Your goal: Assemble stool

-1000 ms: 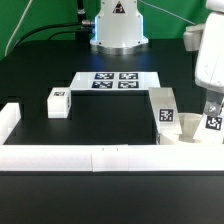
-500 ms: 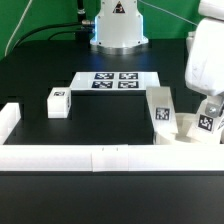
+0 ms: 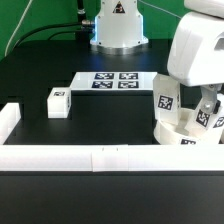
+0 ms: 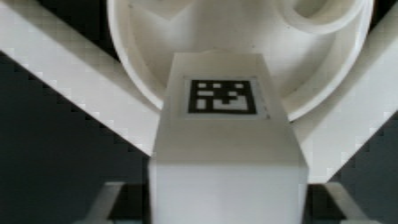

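Clamping a leg block (image 3: 165,101) in the jaws at the round seat (image 3: 180,135), exterior view's right. Long border rail (image 3: 100,157) is sitting just in front; marker board (image 3: 118,81) and second leg block (image 3: 57,102) are lying well apart.

Seat (image 3: 172,130): thick white round disc with holes; flat on the table, exterior view's right
Tilted leg block (image 3: 165,100): white, tagged; standing aslant at the seat's edge
Lone leg block (image 3: 58,101): tagged; lying well apart, exterior view's left
Third leg block (image 3: 205,119): tagged; over the seat, partly hidden
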